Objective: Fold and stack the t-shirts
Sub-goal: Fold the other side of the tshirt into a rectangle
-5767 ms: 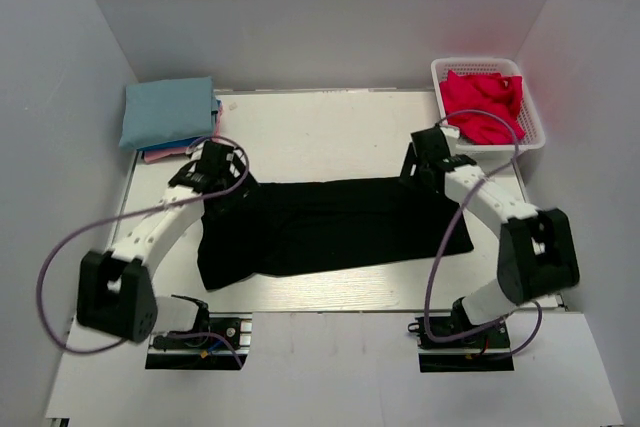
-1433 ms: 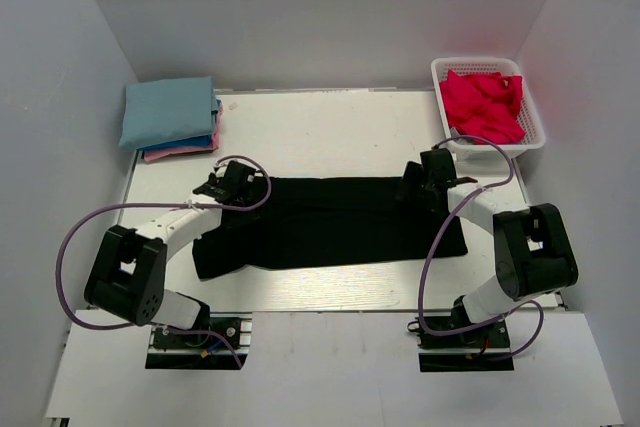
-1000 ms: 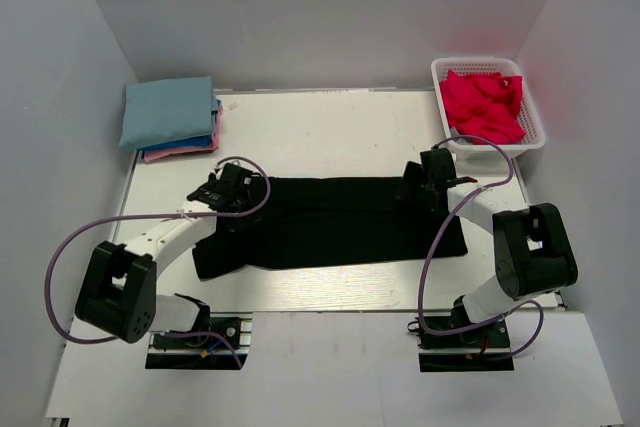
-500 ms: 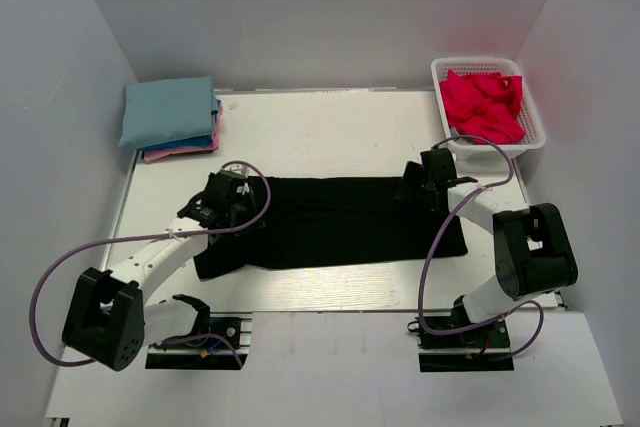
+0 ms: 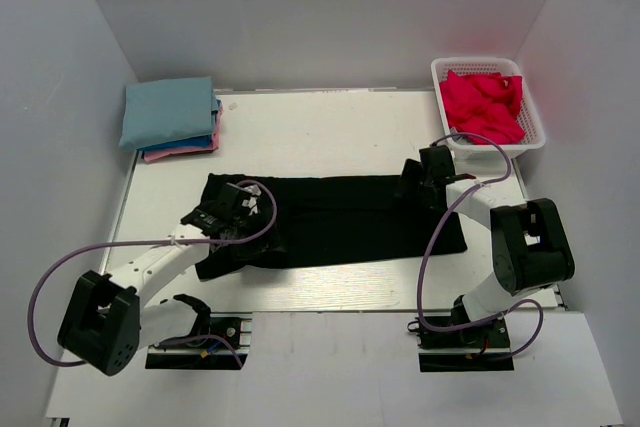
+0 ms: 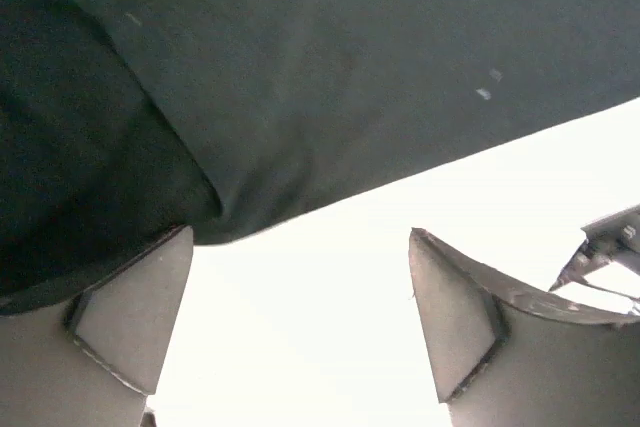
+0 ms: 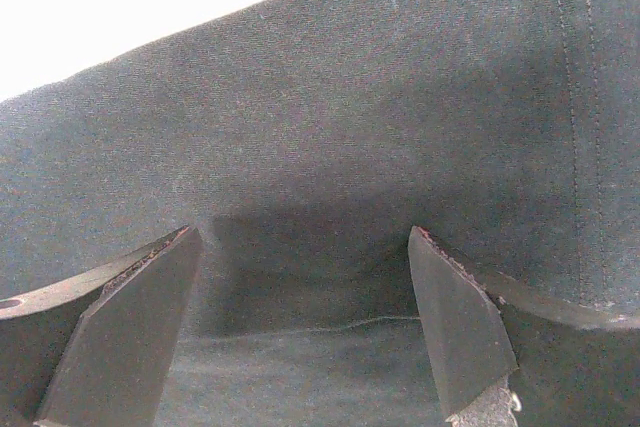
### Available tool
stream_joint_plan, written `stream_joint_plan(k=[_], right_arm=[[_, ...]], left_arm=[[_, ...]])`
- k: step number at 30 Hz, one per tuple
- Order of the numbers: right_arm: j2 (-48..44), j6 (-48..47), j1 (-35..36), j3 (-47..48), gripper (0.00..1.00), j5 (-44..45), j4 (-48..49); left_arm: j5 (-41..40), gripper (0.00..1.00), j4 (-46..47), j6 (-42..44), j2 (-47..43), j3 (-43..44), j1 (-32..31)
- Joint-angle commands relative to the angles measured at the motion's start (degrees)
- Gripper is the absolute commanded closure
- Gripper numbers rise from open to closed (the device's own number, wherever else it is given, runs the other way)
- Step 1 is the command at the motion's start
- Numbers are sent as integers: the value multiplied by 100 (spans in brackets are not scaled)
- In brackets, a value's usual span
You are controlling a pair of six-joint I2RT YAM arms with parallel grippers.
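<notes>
The large black t-shirt (image 5: 340, 219) lies folded into a long band across the middle of the table. My left gripper (image 5: 232, 219) is open over its left end; in the left wrist view (image 6: 300, 277) the fingers straddle the shirt's edge (image 6: 300, 77) and bare table. My right gripper (image 5: 420, 175) is open and low over the shirt's upper right corner; the right wrist view (image 7: 300, 287) shows black cloth (image 7: 330, 127) between the spread fingers. A folded stack with a light blue t-shirt (image 5: 168, 110) on top, blue and pink below, sits at the back left. Bright red t-shirts (image 5: 484, 105) fill the basket.
The white lattice basket (image 5: 532, 119) stands at the back right corner. White walls close in the table on three sides. Purple cables loop from both arms above the table.
My left gripper has moved from the shirt's upper left corner down toward the near edge. The shirt's left end has shifted slightly. My right gripper has come down closer to the shirt.
</notes>
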Motion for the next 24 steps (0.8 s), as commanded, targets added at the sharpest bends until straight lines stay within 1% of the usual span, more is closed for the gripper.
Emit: stream_joint_plan(k=[1, 3, 4, 6, 9, 11, 12, 13, 15, 16, 17, 18, 21, 24], right_arm=[[194, 31, -6, 45, 10, -170, -71], [194, 14, -15, 54, 10, -144, -80], [168, 14, -6, 37, 10, -126, -80], [176, -3, -15, 45, 10, -126, -80], [159, 5, -15, 37, 10, -126, -89], [159, -4, -15, 45, 10, -126, -97], [159, -12, -6, 54, 10, -135, -106], [159, -13, -15, 72, 10, -143, -115], [159, -21, -15, 89, 10, -170, -97], [167, -39, -24, 89, 10, -170, -115], [167, -39, 2, 107, 10, -170, -141], [176, -65, 2, 124, 10, -144, -185], [141, -56, -6, 107, 10, -91, -194], [124, -57, -15, 107, 10, -73, -212]], left_arm=[[496, 0, -246, -3, -464, 220, -97], [918, 0, 51, 215, -824, 273, -149], [1338, 0, 157, 278, -938, 274, -149], [1334, 0, 246, 278, -1245, 326, -149], [230, 0, 89, 278, -1309, 458, -149], [-1531, 0, -375, -359, -1090, 616, -97], [-1958, 0, -378, -607, -958, 669, -18], [-2363, 0, -630, -827, -792, 730, -18], [-3302, 0, -764, -1231, -256, 853, -18], [-3429, 0, -764, -1303, 120, 993, 35], [-3535, 0, -764, -1304, 124, 1073, 35], [-3431, 0, -660, -1304, 463, 1135, 35], [-3081, 0, -212, -1032, 844, 1250, 35], [-3018, 0, 62, -961, 1213, 1197, 35]])
